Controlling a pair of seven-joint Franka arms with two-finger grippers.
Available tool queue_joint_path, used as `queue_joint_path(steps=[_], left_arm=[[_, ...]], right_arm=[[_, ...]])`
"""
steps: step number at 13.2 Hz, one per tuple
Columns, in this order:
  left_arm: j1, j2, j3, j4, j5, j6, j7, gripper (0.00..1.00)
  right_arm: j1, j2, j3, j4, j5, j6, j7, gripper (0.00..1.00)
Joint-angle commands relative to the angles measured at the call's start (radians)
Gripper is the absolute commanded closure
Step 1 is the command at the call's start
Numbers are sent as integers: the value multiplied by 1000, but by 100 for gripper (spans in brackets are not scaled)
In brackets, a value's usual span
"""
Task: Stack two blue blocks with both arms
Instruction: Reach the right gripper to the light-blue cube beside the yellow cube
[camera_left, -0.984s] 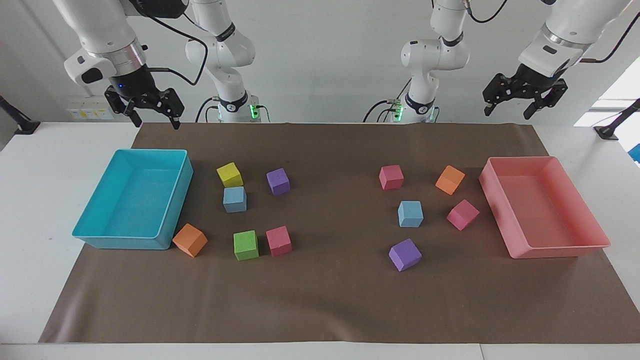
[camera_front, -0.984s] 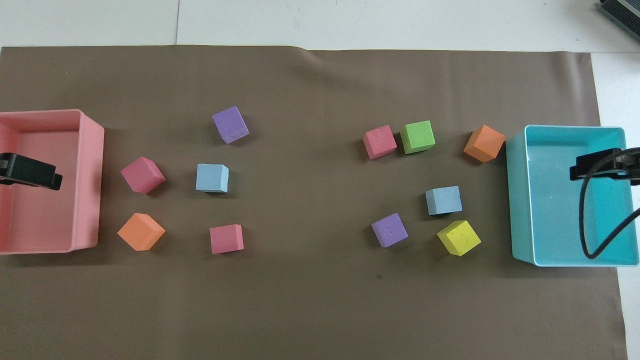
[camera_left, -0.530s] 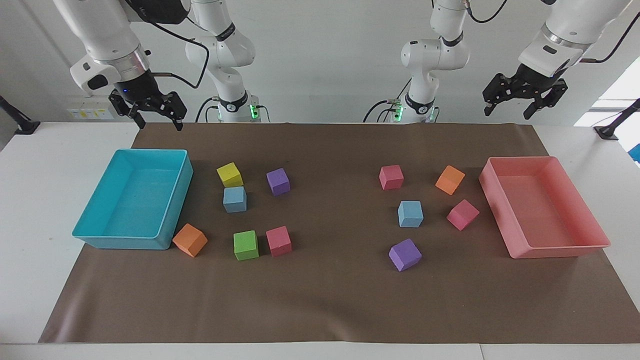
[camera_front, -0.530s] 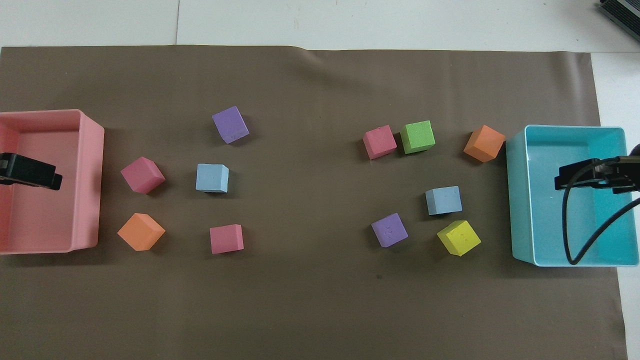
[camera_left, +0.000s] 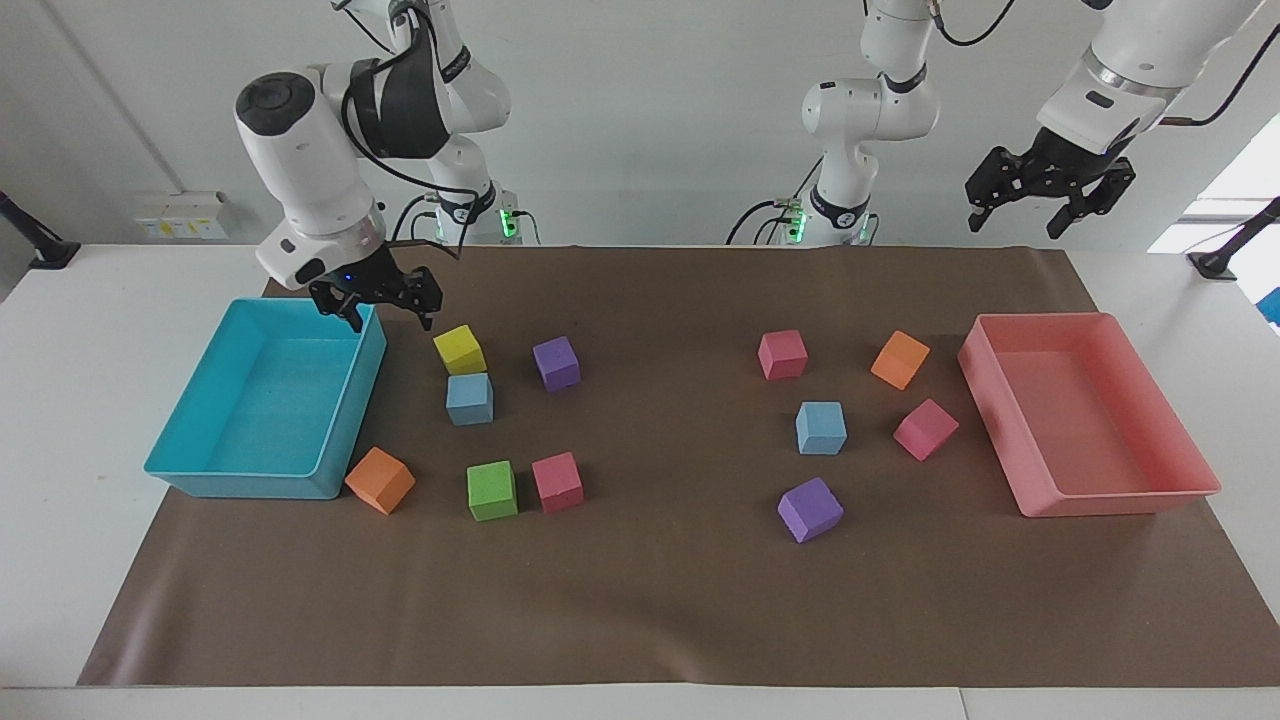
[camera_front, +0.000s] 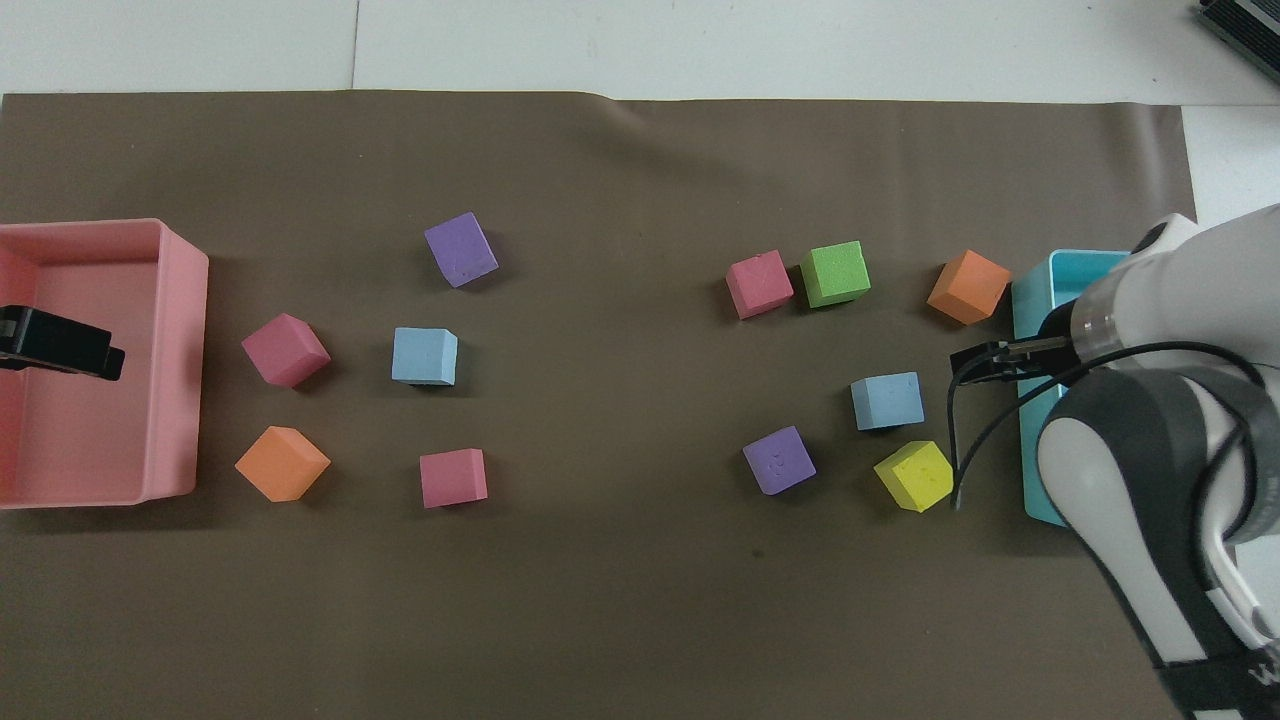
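Brown mat (camera_left: 640, 600) — arm bases facing-view only

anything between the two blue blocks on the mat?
Only the purple block sits near that stretch, slightly nearer the robots than the line from one blue block to the other; facing view shows it.

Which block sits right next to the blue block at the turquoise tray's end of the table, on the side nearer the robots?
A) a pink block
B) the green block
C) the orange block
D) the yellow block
D: the yellow block sits just on the robots' side of that blue block, almost touching it, while the green block lies farther from the robots and the orange one by the turquoise tray.
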Motion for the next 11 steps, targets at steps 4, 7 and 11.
queue_joint_path(steps=[4,7,11], left_arm=[[11,-18,-7,-14,11,-8,-7,0],[11,-18,-7,-14,11,-8,-7,0],[11,-18,-7,-14,11,-8,-7,0]], right_arm=[[29,100,-1,-91,14,203,-178,0],[28,111,-1,-148,65,247,-72,0],[28,123,-1,-172,141,281,-70,0]])
